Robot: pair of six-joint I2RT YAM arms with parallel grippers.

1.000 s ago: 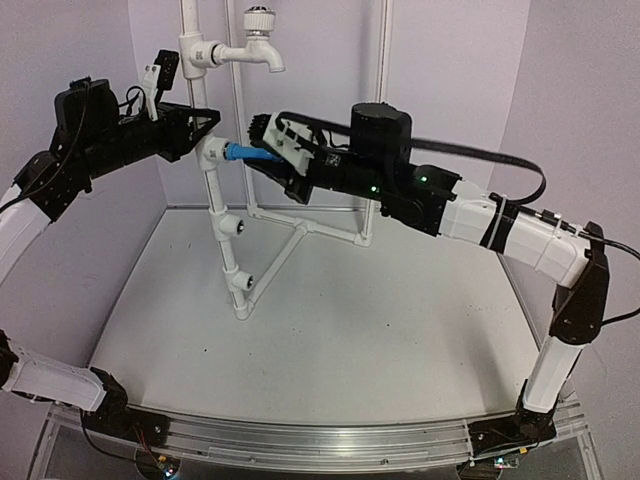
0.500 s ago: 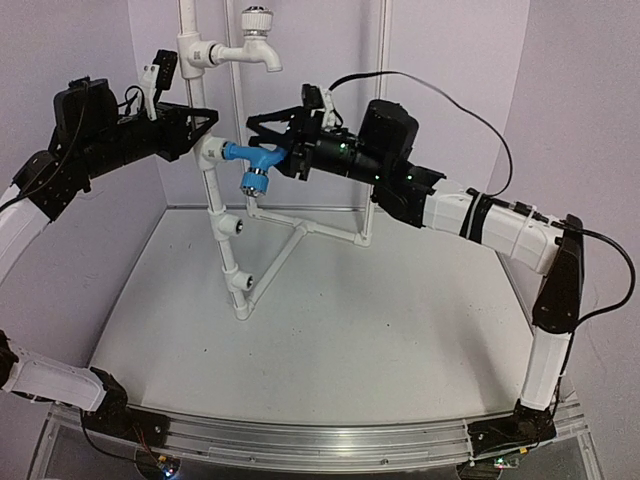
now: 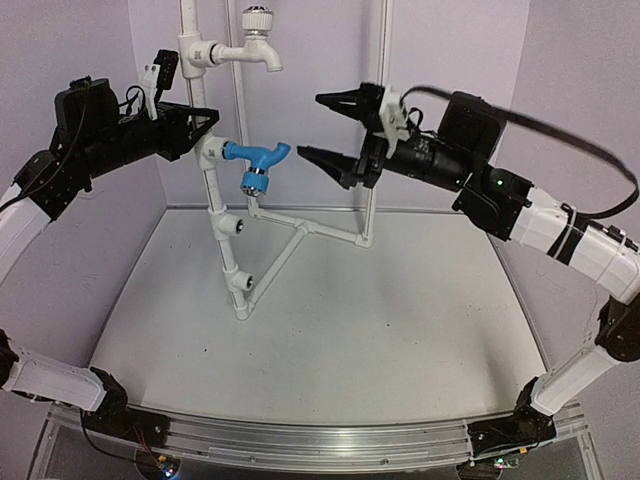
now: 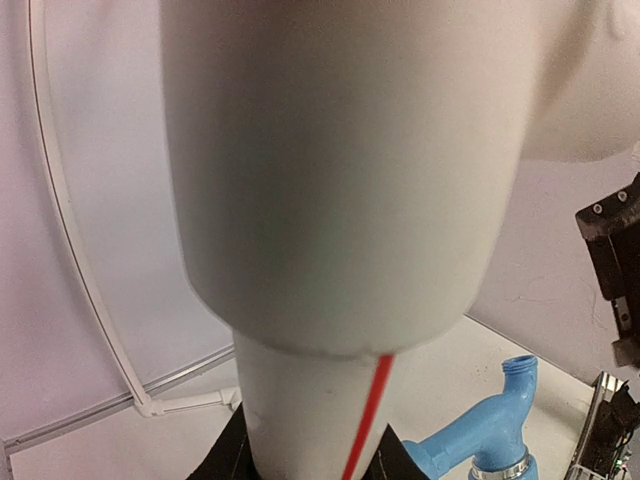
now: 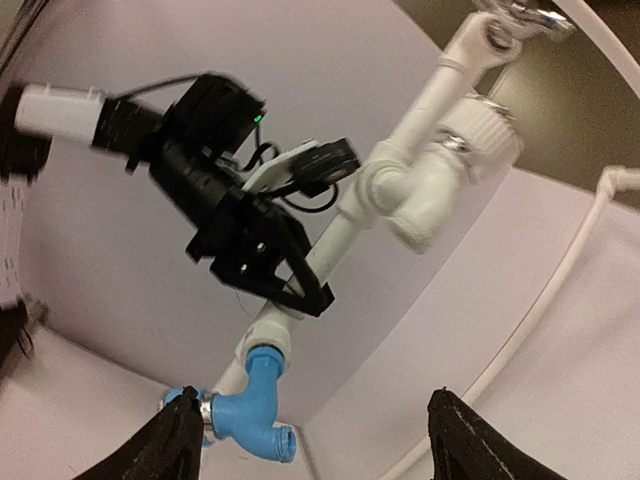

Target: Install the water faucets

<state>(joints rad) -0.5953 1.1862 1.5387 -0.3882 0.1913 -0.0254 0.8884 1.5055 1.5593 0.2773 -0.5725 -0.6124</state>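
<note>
The bright blue water faucet (image 3: 255, 160) sticks out of a side socket on the white pipe frame (image 3: 222, 245), knob hanging down and open spout end to the right. It also shows in the wrist views as the blue faucet (image 5: 250, 410) and blue faucet (image 4: 480, 440). The white water faucet (image 3: 258, 40) with a silvery knob sits at the frame's top. My right gripper (image 3: 310, 127) stands open and empty just right of the blue faucet, apart from it; the same right gripper (image 5: 320, 445) frames the faucet between its tips. My left gripper (image 3: 203, 125) is shut on the frame's upright pipe (image 4: 330, 200).
Two round open side sockets (image 3: 236, 225) sit lower on the upright. The frame's base legs (image 3: 305, 232) spread across the white table (image 3: 380, 340). A thin white tube (image 3: 385, 100) rises along the back wall. Lilac walls close in on three sides.
My right gripper has opened, let go of the blue faucet and drawn back to the right. The faucet stays in its socket. The left arm has not moved.
</note>
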